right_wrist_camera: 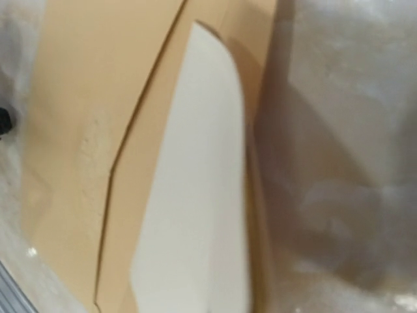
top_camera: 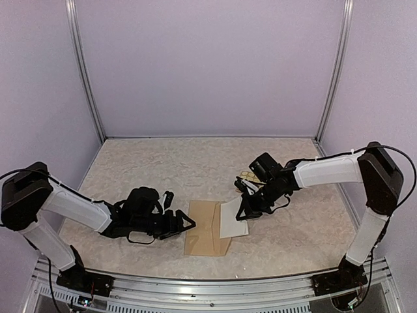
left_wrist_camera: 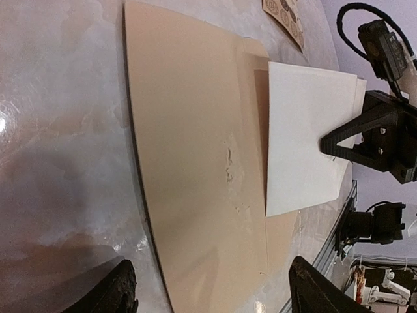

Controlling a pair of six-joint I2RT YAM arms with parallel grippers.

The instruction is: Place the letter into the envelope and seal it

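Right hand (left_wrist_camera: 328, 147) on edge of letter (left_wrist_camera: 301, 130)

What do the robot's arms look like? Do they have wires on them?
The left arm and the right arm both wear smooth white covers, with chunky black joints at the bends. Thin black cables loop near the shoulders. The left tool and the right tool are black, each with two pointy, triangle-shaped fingers.

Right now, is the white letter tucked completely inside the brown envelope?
No, most of the letter lies in plain sight, overlapping one side of the envelope.
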